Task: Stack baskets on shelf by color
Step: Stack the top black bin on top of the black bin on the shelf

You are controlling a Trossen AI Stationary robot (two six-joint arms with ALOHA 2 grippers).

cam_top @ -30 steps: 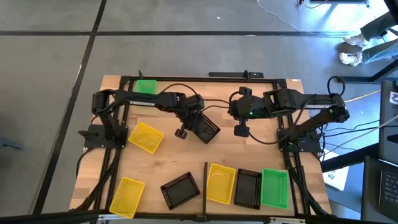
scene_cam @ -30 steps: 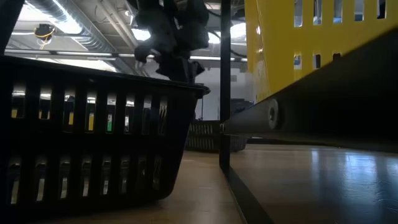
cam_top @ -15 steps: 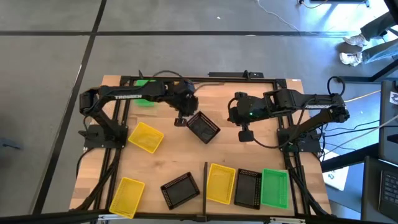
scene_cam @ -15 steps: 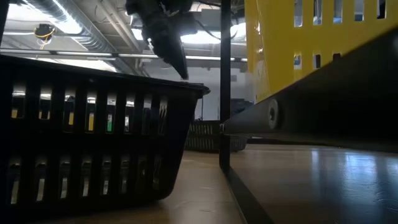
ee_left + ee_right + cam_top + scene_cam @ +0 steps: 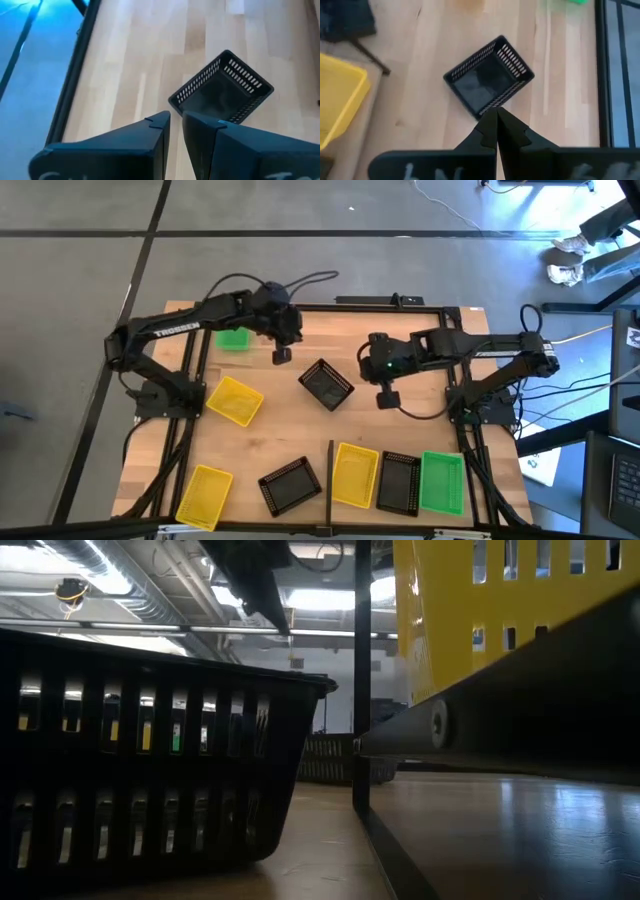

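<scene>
left gripper (image 5: 281,355): hangs over the far left part of the table, near a green basket (image 5: 233,339) at the far edge; fingers (image 5: 150,137) stand a narrow gap apart, holding nothing.
right gripper (image 5: 385,396): over the table's middle right, fingers (image 5: 489,127) pressed together, empty.
black basket (image 5: 326,383): alone on the bare planks between the two grippers, turned cornerwise, upright, touched by neither; shows in both wrist views (image 5: 222,90) (image 5: 488,82).
yellow basket (image 5: 234,400): left of centre, on the planks, tilted askew.
second yellow basket (image 5: 204,496): near left corner.
second black basket (image 5: 290,485): near edge, just left of the thin black bar (image 5: 329,478).
shelf (image 5: 400,448): pale panel at the near right; on it, in a row from the bar outward, a yellow basket (image 5: 354,474), a black basket (image 5: 399,481), a green basket (image 5: 442,481), side by side.
table (image 5: 400,340): planked wood, black frame around it.
</scene>
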